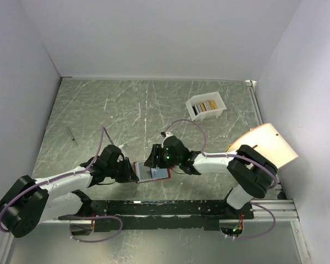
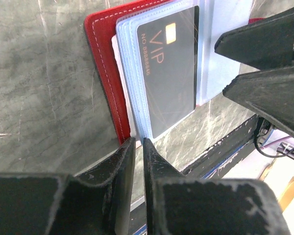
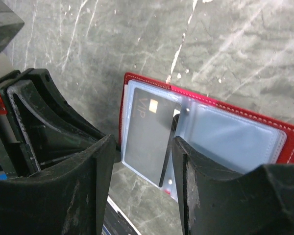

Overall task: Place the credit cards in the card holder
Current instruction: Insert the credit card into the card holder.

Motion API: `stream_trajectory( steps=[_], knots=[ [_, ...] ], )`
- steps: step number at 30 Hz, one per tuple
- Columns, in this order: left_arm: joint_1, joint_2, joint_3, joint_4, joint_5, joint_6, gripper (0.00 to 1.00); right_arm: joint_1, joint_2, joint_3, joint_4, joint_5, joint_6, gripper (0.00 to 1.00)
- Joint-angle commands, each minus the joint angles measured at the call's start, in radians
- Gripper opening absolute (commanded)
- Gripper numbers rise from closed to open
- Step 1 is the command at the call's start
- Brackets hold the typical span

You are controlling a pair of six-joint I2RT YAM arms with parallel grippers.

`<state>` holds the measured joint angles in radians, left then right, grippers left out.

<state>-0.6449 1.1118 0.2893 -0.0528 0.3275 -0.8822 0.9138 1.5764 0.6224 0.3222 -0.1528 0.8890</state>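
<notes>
The card holder, a red wallet, lies open on the table with its pale blue-grey pockets up. A dark "VIP" credit card sits in its left pocket, also seen in the right wrist view. My left gripper is shut, its tips at the near corner of the red cover. In the top view it meets the wallet's left edge. My right gripper is open above the wallet, with its jaws either side of the dark card. In the top view it hovers over the wallet.
A white open-topped box with several more cards stands at the back right. A thin dark stick lies at the left. A pale orange-edged sheet leans at the right wall. The black mounting rail runs along the near edge.
</notes>
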Motion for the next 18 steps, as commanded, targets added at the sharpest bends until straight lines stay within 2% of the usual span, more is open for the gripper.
stream_trajectory(
  steps=[1, 10, 18],
  knots=[
    [0.002, 0.003, 0.031, -0.002, -0.027, 0.016, 0.23, 0.004, 0.033, 0.041, -0.01, 0.026, -0.019, 0.49],
    [0.001, 0.024, 0.016, 0.023, -0.025, 0.017, 0.23, 0.007, 0.091, 0.069, 0.006, -0.013, 0.005, 0.45],
    [0.001, 0.038, 0.011, 0.035, -0.021, 0.02, 0.22, 0.01, 0.084, 0.038, 0.077, -0.057, 0.019, 0.35]
  ],
)
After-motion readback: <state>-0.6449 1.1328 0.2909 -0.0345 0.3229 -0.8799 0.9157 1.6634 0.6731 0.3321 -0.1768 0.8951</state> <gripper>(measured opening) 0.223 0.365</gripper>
